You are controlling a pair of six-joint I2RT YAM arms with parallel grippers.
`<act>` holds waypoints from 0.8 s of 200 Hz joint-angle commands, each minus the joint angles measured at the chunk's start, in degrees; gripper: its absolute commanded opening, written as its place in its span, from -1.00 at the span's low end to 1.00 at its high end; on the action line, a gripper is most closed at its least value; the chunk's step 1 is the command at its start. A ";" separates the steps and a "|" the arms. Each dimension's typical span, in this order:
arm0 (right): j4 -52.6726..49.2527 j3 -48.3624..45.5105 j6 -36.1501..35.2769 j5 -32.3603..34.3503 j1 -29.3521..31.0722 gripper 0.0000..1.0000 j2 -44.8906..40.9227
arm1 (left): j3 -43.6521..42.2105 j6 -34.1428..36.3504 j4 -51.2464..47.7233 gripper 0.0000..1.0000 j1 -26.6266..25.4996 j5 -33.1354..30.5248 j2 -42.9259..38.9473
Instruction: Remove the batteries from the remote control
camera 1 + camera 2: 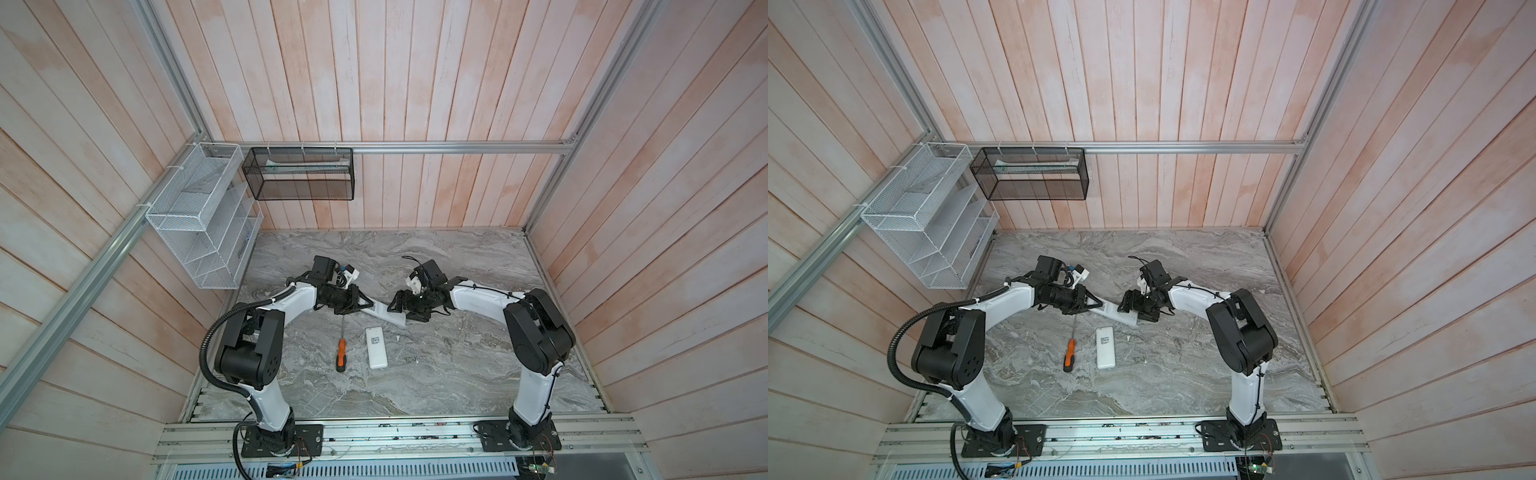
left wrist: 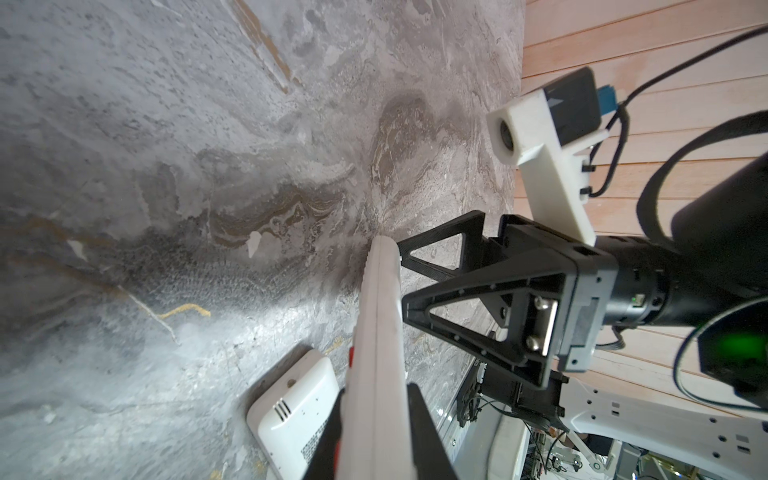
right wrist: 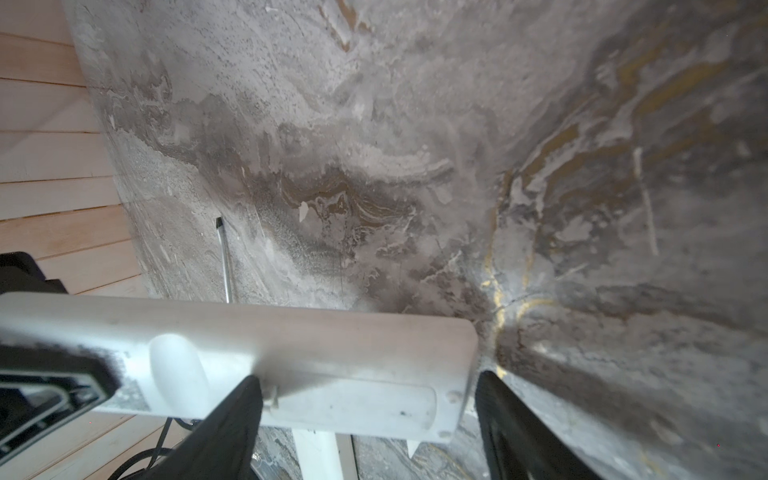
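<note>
**Opening the battery bay of a remote held aloft**

- Bench (image 1: pixel 457 374): grey marbled slab, with the work at its centre.
- Left claw (image 1: pixel 368 307): clamped on the 10 o'clock end of the held remote (image 1: pixel 388 314), which is clear of the bench.
- Right claw (image 3: pixel 365 390): jaws apart, straddling the 4 o'clock end. One finger is by the latch of the battery cover (image 3: pixel 353 405); contact is unclear.
- Spare remote (image 1: pixel 376 347): flat on the bench, at 6 o'clock of the held one.
- Screwdriver (image 1: pixel 340 353): just beside the spare remote, at its 9 o'clock.
- Battery cover: appears seated.
- Batteries: none visible; judged to be inside the held remote.
- Handling: grip firmly on the left. Push the cover lengthwise off the free end with light force, so the remote cannot pivot.
</note>
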 commanded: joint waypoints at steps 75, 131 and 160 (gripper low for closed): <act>-4.47 0.15 -0.05 1.91 3.49 0.66 3.55 | -1.83 2.38 -1.92 -1.00 -0.91 -6.96 1.17; -13.59 6.22 0.24 7.66 3.94 0.56 6.37 | -1.78 2.75 -1.93 -1.00 -1.08 -8.20 0.19; -24.69 12.46 -0.51 15.59 4.86 0.57 8.81 | -1.76 3.11 -2.09 -1.00 -1.65 -12.02 -2.11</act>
